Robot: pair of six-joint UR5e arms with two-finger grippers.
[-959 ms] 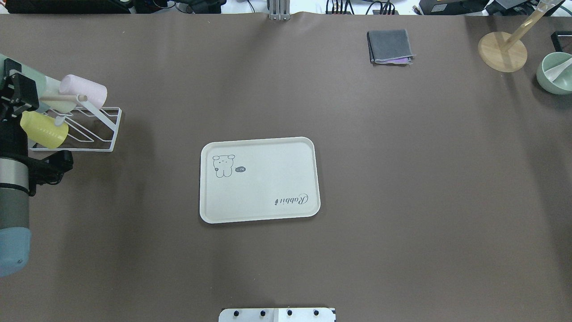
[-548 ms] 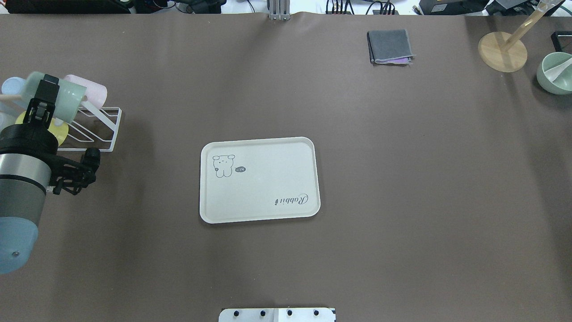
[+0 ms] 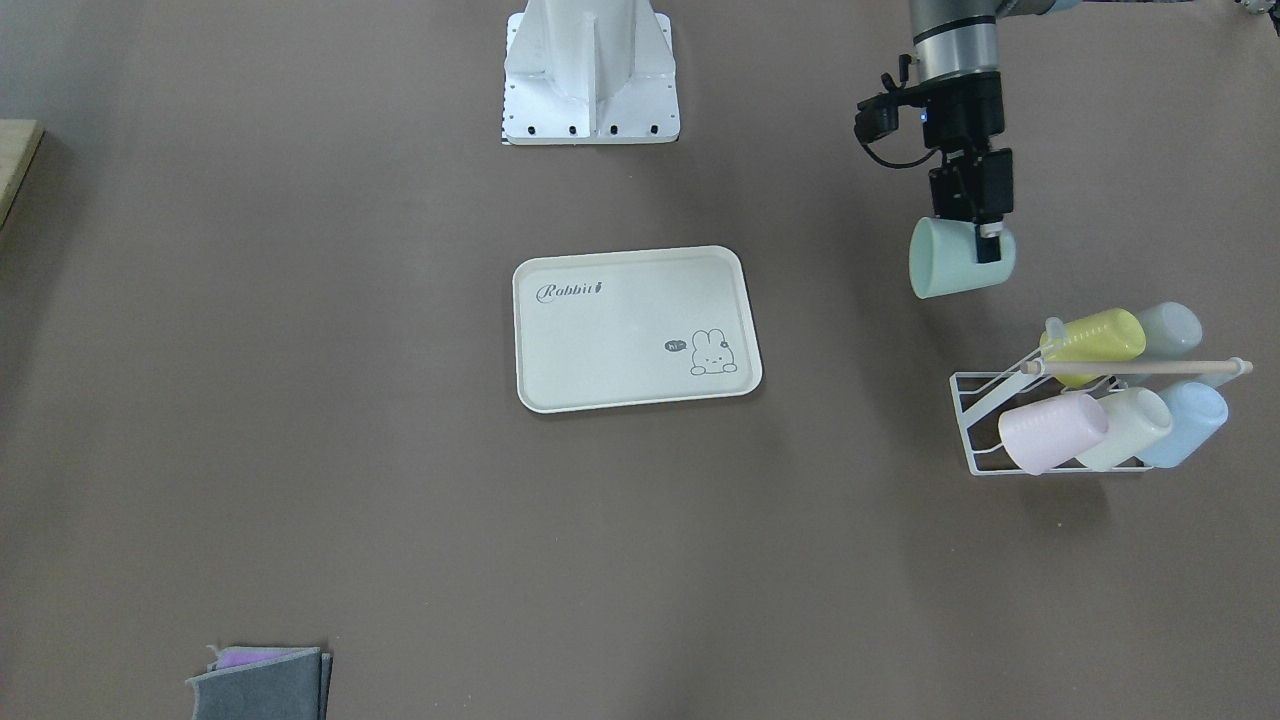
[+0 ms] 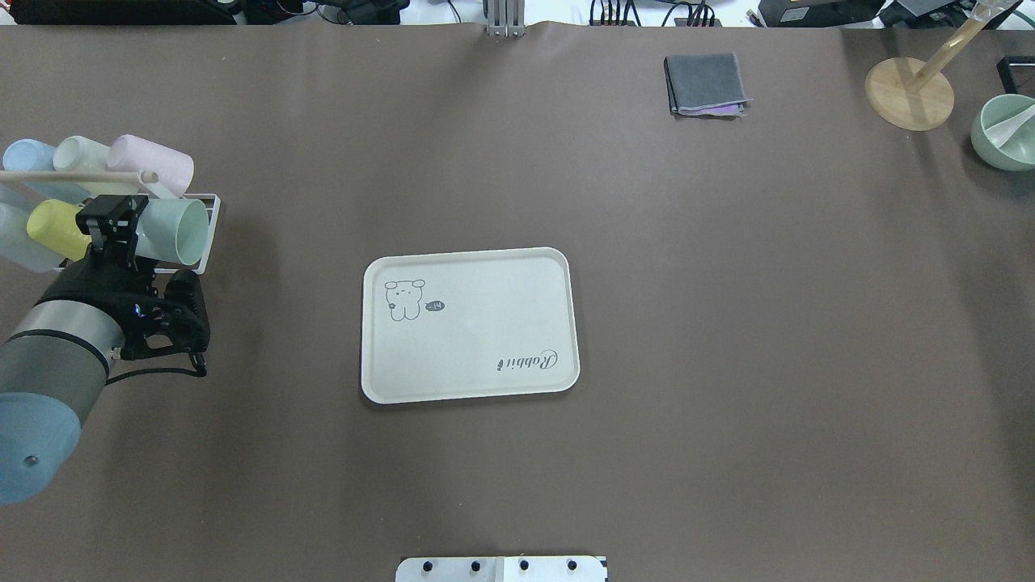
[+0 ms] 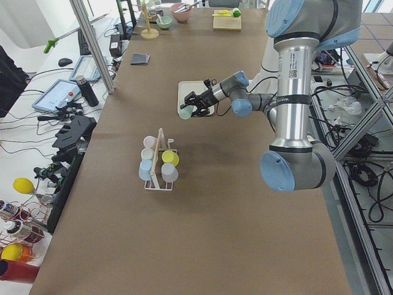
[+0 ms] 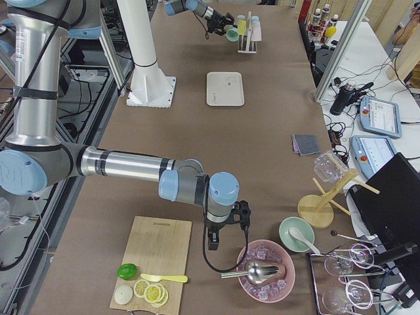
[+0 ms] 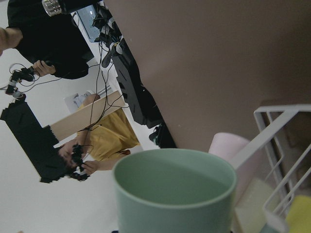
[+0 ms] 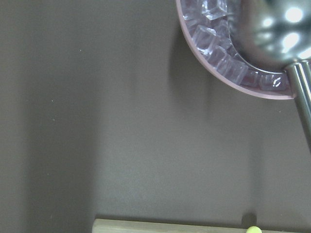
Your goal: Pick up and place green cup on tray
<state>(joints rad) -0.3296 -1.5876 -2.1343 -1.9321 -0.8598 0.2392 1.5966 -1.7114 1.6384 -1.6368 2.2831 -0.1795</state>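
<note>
left tool (image 3: 986, 243) points forward, angled down, clamping the green cup (image 3: 947, 266) sideways aloft.

Left gripper (image 4: 120, 220) clamps mint-green matte tumbler (image 4: 174, 231) at its base. Tumbler is tipped sideways, mouth toward cream rectangular rabbit tray (image 4: 485, 323), well apart. White wire rack (image 4: 202, 195) alongside holds pale pink cup (image 4: 154, 162) and yellow cup (image 4: 50, 226).
</note>
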